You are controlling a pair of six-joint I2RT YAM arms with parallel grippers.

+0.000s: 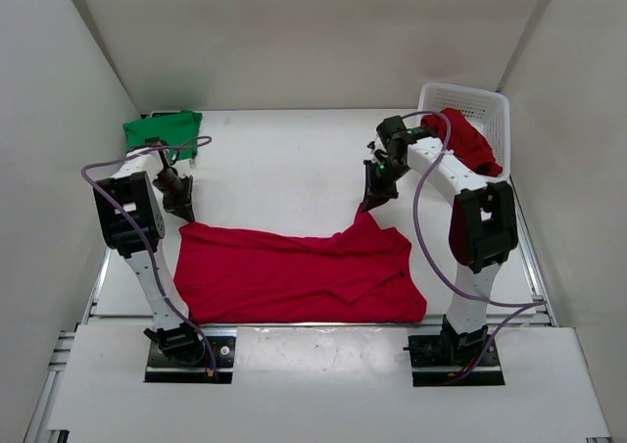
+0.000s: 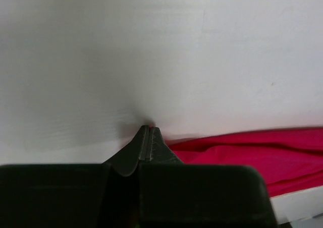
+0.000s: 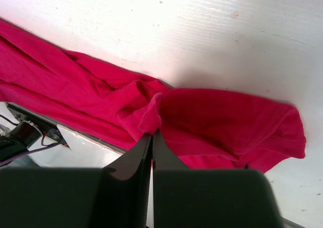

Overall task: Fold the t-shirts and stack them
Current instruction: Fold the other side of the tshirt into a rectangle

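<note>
Counting three t-shirts: one green t-shirt and two red, namely one spread red t-shirt and one bunched red t-shirt. Also tallying one white mesh basket and two grippers: left gripper, right gripper.

White arms with black joints, looping purple cables, black tapered claws.

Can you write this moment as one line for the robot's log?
left jaws: shut on red shirt corner | right jaws: shut, its far edge raised | green shirt: back left | other red shirt: bunched in basket
</note>
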